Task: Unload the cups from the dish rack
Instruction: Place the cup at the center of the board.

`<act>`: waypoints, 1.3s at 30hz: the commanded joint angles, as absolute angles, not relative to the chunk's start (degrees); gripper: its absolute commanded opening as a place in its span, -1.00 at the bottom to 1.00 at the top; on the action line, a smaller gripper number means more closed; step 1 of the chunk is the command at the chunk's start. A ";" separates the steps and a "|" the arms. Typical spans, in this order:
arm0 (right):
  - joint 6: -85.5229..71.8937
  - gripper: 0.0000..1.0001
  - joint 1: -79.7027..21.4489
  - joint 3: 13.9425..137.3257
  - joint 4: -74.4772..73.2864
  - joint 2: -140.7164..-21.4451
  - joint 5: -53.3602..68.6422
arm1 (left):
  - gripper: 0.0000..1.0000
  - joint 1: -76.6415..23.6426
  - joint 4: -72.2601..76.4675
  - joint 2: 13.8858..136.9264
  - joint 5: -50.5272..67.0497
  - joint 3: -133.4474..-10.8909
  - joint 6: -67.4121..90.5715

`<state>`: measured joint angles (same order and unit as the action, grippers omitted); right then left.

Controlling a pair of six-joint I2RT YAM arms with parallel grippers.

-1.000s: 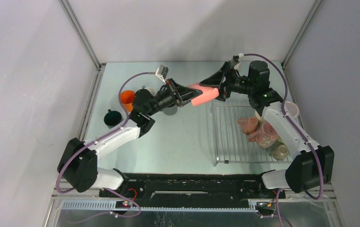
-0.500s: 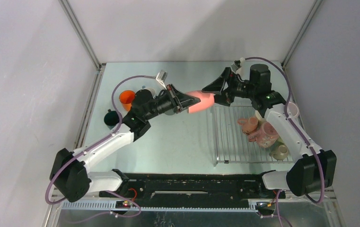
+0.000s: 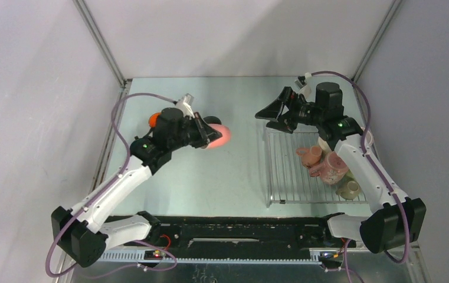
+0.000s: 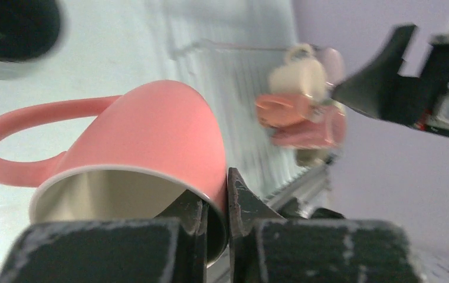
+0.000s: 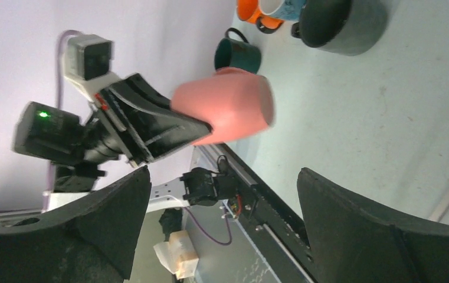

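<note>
Progress: midway, we judge. Left claw pinches a salmon-pink ceramic mug, right claw gapes; silvery wire rack at three o'clock holds several more.

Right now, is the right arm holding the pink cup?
No, the right fingers stand open and empty; the left fingers pinch the pink cup.

White arms, black joints, looping purple cables.
</note>
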<state>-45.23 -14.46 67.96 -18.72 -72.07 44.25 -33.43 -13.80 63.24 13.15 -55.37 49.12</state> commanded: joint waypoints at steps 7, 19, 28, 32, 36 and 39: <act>-35.09 0.99 -16.97 68.33 -26.31 -69.92 34.83 | -1.00 -26.00 -44.35 68.70 -7.29 -70.91 28.34; -31.20 0.99 -19.90 68.34 -30.95 -68.63 29.02 | -0.99 -18.59 -45.14 79.00 -8.74 -71.81 20.87; -30.41 0.99 -22.46 68.35 -32.01 -68.71 26.46 | -0.99 -16.44 -47.13 90.79 -6.57 -76.95 14.49; -30.13 0.99 -22.88 68.31 -32.94 -68.41 25.64 | -1.00 -15.82 -48.26 94.57 -7.37 -79.07 13.77; -29.66 0.99 -22.85 68.35 -33.97 -67.73 24.57 | -0.99 -15.13 -49.25 97.36 -7.40 -80.30 13.18; -29.20 0.99 -22.85 68.33 -34.41 -67.65 24.36 | -0.99 -14.51 -49.65 98.87 -7.41 -80.44 13.01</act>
